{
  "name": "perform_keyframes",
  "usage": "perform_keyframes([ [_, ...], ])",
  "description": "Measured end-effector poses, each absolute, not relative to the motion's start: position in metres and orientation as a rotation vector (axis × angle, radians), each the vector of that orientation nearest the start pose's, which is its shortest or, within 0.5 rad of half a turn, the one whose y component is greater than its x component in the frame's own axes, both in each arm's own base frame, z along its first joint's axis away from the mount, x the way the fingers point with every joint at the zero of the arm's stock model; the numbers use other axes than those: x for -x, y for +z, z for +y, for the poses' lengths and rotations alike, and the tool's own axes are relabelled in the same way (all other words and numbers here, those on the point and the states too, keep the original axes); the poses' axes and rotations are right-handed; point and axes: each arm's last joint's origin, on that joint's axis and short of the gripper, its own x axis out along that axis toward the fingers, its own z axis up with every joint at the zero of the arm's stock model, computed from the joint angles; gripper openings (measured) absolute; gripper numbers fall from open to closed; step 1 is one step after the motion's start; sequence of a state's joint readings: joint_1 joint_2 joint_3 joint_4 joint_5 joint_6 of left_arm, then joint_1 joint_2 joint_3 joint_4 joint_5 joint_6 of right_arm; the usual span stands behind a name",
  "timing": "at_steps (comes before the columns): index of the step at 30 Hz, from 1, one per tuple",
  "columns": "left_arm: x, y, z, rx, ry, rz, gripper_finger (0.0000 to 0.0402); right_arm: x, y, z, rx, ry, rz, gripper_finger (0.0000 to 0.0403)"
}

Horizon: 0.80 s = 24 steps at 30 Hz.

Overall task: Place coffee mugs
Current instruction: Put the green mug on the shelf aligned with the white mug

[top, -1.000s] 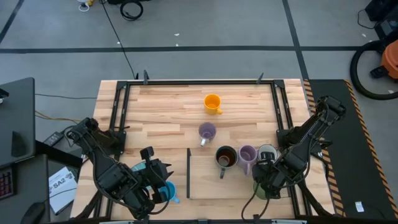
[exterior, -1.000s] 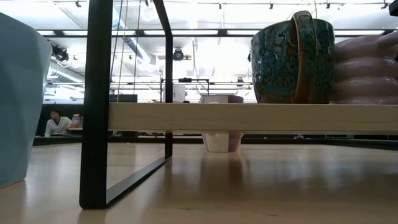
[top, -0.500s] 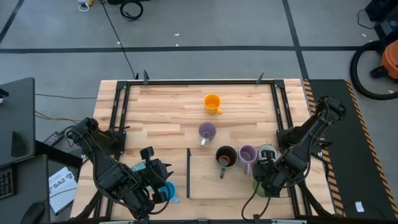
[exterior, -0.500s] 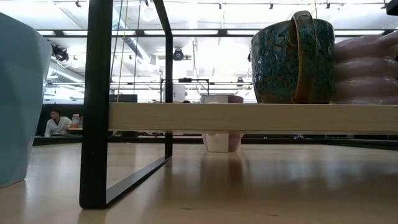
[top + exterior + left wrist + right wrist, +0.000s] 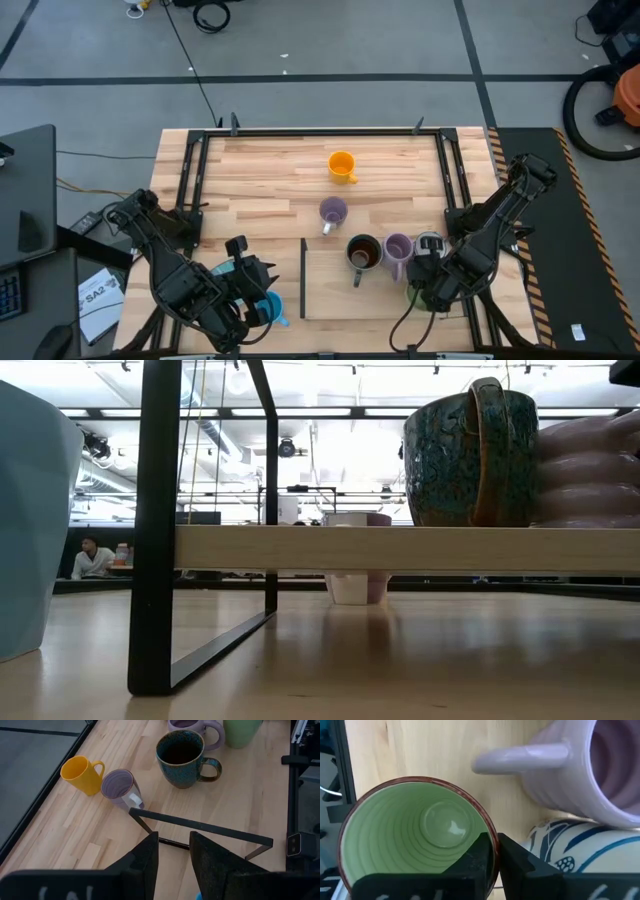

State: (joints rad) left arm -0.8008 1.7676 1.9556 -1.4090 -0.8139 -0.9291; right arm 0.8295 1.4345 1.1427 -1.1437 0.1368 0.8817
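the dark teal mug (image 5: 363, 252), brown inside, stands upright on the raised wooden shelf (image 5: 400, 548) near the front of the tabletop (image 5: 270, 170), and everything else is placed from it here. touching or just beside it on its right is a purple mug (image 5: 398, 247), and beyond that a white mug with blue markings (image 5: 430, 244). the green mug (image 5: 417, 832) sits just in front of those two, with the right gripper (image 5: 492, 857) on it: its fingers are nearly closed and pinch the mug's rim, one inside and one outside. behind the dark teal mug and a little to its left, a second purple mug (image 5: 332, 212) stands on the tabletop, and farther back again is the orange mug (image 5: 342, 165), well apart from the rest. well to the left of the dark teal mug, past the shelf's black frame (image 5: 303, 278), the left gripper (image 5: 172, 855) is at the front left of the tabletop, its fingers held a narrow gap apart with nothing seen between them; a bright blue mug (image 5: 268, 307) sits right beside it. in the low view the dark teal mug shows on the shelf with its handle facing the camera, a pale teal mug (image 5: 30, 520) close at the left edge.
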Motion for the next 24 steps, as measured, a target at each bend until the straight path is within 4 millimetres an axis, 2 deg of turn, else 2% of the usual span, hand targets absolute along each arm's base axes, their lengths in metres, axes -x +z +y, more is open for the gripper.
perform_keyframes([
  [18, -0.2456, 0.3848, -0.2231, -0.007, 0.375, 0.724, 0.0116, -0.1690, 0.2547, 0.1800, -0.048, -0.037, 1.421, 0.0121],
  [24, -0.2456, 0.3848, -0.2231, -0.007, 0.375, 0.724, 0.0116, -0.1691, 0.2547, 0.1802, -0.051, -0.035, 1.421, 0.0129],
])
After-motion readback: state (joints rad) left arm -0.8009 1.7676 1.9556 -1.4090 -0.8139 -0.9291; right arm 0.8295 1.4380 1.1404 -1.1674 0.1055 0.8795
